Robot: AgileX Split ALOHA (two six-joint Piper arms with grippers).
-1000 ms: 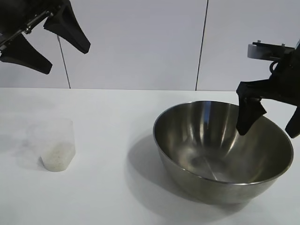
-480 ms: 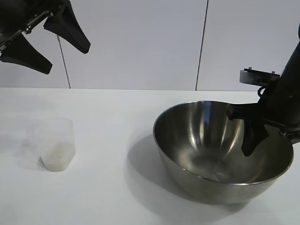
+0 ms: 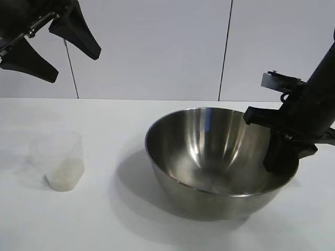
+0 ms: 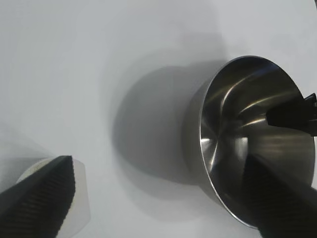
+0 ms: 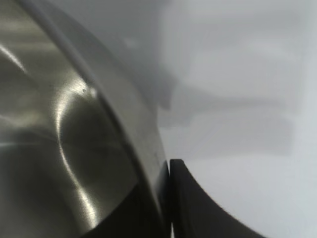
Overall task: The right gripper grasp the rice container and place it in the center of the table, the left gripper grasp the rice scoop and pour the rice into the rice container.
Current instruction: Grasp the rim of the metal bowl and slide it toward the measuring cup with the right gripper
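Observation:
The rice container (image 3: 209,157), a big shiny steel bowl, sits on the white table (image 3: 120,120) right of the middle. My right gripper (image 3: 280,157) is shut on its right rim, one finger inside and one outside. Close up, the rim (image 5: 148,144) is pinched at the right gripper (image 5: 168,168). The rice scoop (image 3: 63,159), a frosted plastic cup, stands at the left with rice (image 3: 62,175) in its bottom. High above it hangs my left gripper (image 3: 73,65), open and empty. From the left gripper (image 4: 158,168) I look down on the scoop (image 4: 81,198) and the bowl (image 4: 237,129).
A white panelled wall (image 3: 157,47) rises behind the table. Bare tabletop (image 3: 115,157) lies between the scoop and the bowl, partly under the bowl's shadow.
My right gripper dropped over the bowl's right rim and shut on it. The bowl then slid left, toward the table's middle. The left arm and the scoop stayed still.

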